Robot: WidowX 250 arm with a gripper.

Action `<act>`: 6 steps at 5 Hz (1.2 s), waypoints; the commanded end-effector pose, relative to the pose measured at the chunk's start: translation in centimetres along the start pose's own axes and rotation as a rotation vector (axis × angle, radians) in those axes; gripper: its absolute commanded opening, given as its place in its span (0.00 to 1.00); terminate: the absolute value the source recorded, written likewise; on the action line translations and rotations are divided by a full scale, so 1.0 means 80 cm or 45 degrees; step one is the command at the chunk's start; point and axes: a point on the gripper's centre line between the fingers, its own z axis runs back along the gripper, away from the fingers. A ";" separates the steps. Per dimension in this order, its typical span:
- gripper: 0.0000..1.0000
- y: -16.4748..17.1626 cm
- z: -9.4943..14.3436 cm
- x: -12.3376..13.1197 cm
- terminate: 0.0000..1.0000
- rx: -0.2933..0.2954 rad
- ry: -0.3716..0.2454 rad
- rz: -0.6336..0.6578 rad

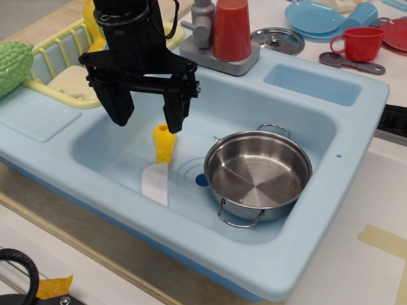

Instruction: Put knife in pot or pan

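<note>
The knife [159,166] lies flat on the floor of the light blue toy sink [356,121], its yellow handle pointing back and its broad white blade pointing toward the front. The shiny steel pan [257,175] with two wire loop handles stands empty in the sink to the right of the knife, a short gap between them. My black gripper [147,121] hangs open and empty just above and behind the knife's handle, one finger [119,108] to its left and one almost over it. It is not touching the knife.
A yellow dish rack [63,70] holds a yellow utensil at the back left, with a green vegetable toy [13,63] beside it. A grey tap [203,25] and red cup [232,28] stand behind the sink. A steel lid [277,39], blue plates and a red mug [359,43] lie at the back right.
</note>
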 end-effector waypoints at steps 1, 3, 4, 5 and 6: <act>1.00 0.000 0.000 0.000 0.00 0.000 0.000 0.000; 1.00 -0.010 -0.008 0.006 0.00 0.038 -0.097 0.194; 1.00 -0.008 -0.018 0.015 0.00 0.038 -0.070 0.236; 1.00 -0.005 -0.030 0.022 0.00 0.041 -0.052 0.268; 1.00 -0.001 -0.040 0.028 0.00 0.039 -0.058 0.268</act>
